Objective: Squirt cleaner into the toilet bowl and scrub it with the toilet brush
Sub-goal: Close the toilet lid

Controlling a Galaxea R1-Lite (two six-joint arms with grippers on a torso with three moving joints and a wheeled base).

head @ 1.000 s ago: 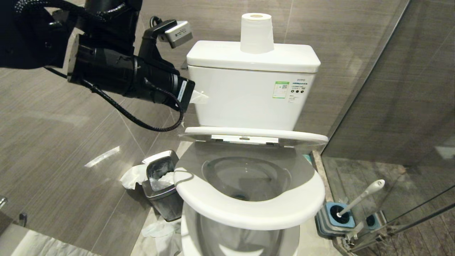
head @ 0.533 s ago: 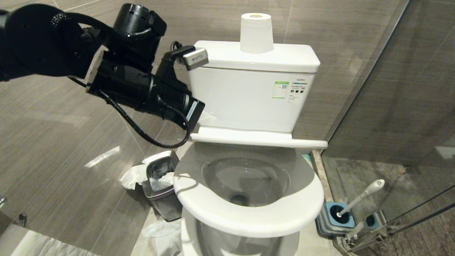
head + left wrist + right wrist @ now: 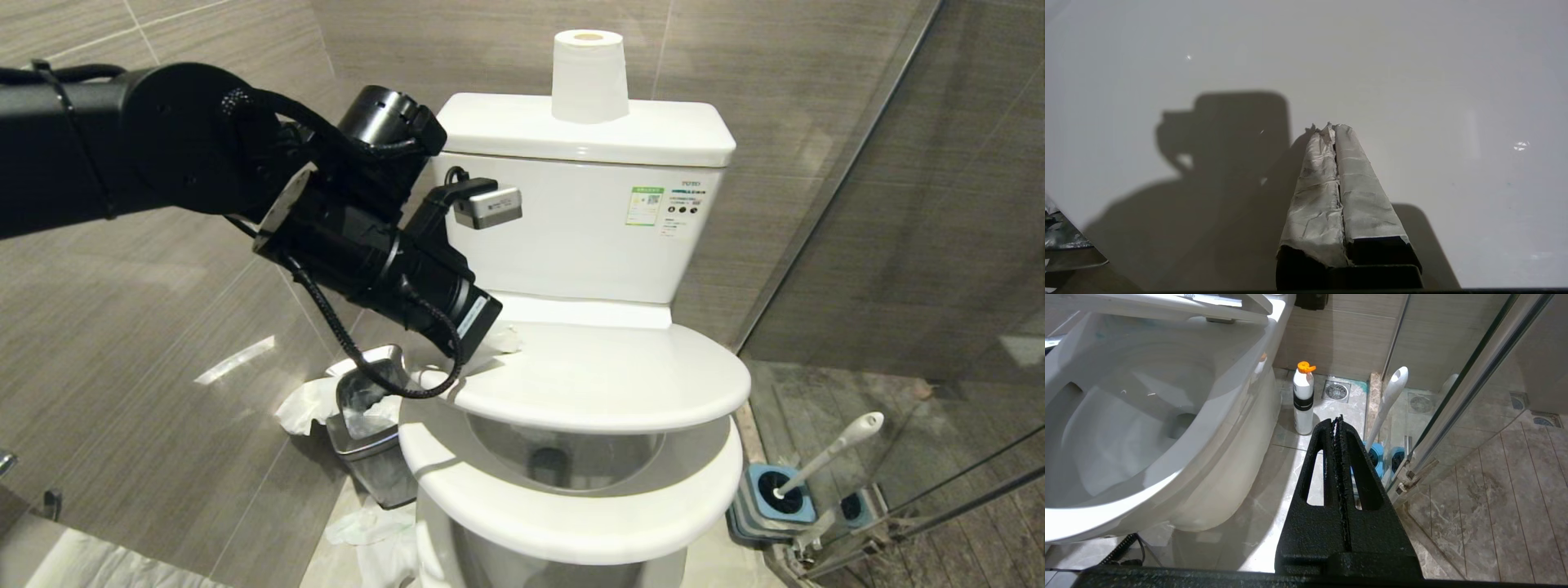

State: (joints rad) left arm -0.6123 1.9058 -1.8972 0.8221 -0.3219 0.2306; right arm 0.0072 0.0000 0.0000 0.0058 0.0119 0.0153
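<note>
Grey-tiled bathroom: glossy white toilet bowl [image 3: 571,498], closed left hand [image 3: 1333,128] on half-lowered lid [image 3: 604,376]

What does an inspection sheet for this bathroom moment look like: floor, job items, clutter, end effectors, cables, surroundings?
Surface: pale marble floor with a drain, wood-look planks behind the glass.
Job's things: toilet bowl open, lid partly lowered over it; toilet brush in its blue holder; no blue cleaner seen in the bowl.
Clutter: waste bin with crumpled paper around it; white bottle with orange cap beside the bowl.
Grippers: left end effector shut, tips at the lid; right end effector shut, low beside the bowl.
Cables: black braided cable looping under the left wrist.
Surroundings: cistern carrying a paper roll, glass shower door.
</note>
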